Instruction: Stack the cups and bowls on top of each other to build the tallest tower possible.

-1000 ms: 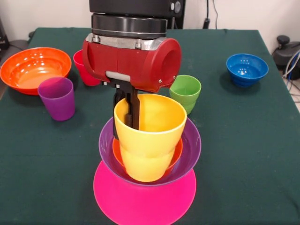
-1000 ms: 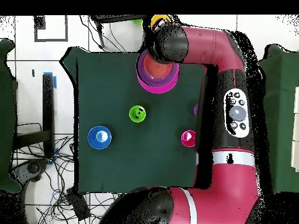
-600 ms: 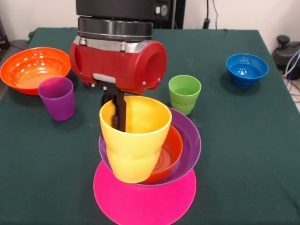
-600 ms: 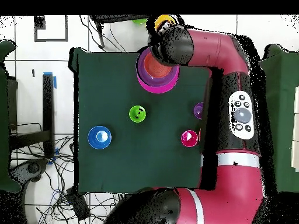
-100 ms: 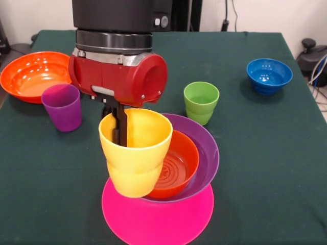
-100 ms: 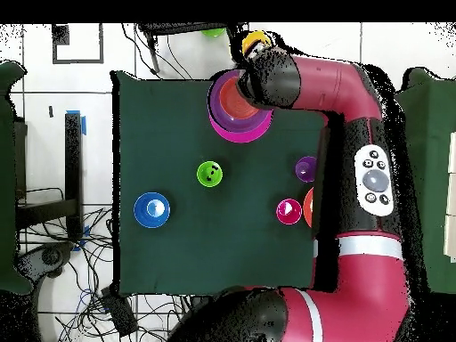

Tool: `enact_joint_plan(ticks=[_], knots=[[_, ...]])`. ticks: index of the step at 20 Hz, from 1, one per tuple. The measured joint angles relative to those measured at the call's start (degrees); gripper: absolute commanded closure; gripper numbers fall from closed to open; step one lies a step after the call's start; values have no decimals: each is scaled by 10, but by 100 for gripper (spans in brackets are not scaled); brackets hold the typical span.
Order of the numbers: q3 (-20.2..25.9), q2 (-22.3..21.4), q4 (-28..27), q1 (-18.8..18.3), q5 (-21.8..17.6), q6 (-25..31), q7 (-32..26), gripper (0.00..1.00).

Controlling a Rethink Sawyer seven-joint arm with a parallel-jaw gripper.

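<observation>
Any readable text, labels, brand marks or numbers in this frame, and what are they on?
None can be read.
The arm's button panel in the overhead view shows only round controls; any markings are too small to read.
The yellow cup, the other cups, the bowls and the green table cover carry no print that shows.

Gripper (image 5: 118, 133) carried yellow cup (image 5: 134, 153) left in the front frame, off small orange bowl (image 5: 173, 171), now uncovered.

A yellow cup (image 5: 135, 152) was held upright at lower centre, beside the small orange bowl (image 5: 173, 166) nested in the purple bowl (image 5: 204, 153) on the upturned pink bowl (image 5: 158, 217).
</observation>
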Motion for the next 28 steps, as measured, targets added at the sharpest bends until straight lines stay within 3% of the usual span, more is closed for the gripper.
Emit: enact_joint_plan(ticks=[28], knots=[[22, -4, 62, -35, -2, -18, 0, 100]])
